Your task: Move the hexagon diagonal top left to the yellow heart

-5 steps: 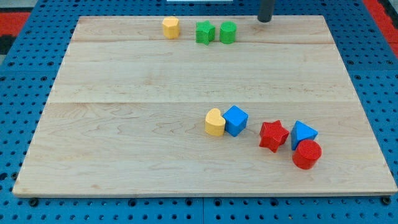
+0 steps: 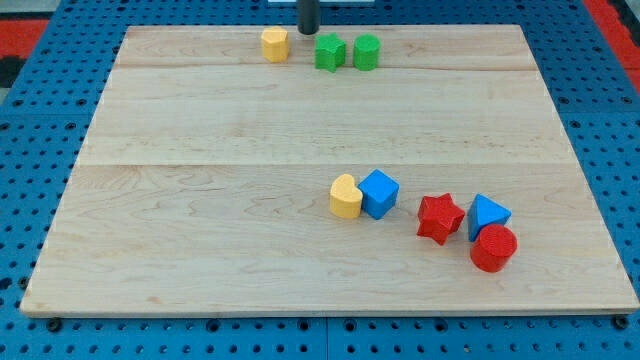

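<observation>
Since the earlier frame my tip [image 2: 309, 31] slid left along the top edge, touching nothing. Beside it, the yellow hexagon [image 2: 274, 44] looks light, rigid; I'd push its upper-left face toward the yellow heart [image 2: 345, 197].

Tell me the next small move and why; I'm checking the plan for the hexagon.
Probably slide my tip a little to the view's left and behind the yellow hexagon block, at the board's top edge. The tip now sits between that hexagon and the green star block, while the yellow heart block lies far below, so the push must go downward.
</observation>
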Controlling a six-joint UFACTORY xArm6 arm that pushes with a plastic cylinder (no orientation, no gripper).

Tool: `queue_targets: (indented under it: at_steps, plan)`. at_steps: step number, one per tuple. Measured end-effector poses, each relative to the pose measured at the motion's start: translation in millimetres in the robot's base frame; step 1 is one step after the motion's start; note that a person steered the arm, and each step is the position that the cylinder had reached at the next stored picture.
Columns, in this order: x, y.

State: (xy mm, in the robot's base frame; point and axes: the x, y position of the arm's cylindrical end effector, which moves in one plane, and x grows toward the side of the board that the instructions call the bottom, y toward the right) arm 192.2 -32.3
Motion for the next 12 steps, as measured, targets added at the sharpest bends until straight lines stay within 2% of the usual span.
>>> queue_targets:
  at_steps: [1, 3, 4, 5, 7, 9, 10, 11, 12]
  plan:
    - [0.1, -8.1]
    - [77.0, -40.0]
    - [47.2, -55.4]
    - [36.3, -89.9]
    - [126.4, -55.2]
    - [174.4, 66.7]
    - [185.0, 92.6]
    - [214.0, 94.2]
    - [207.6, 62.3]
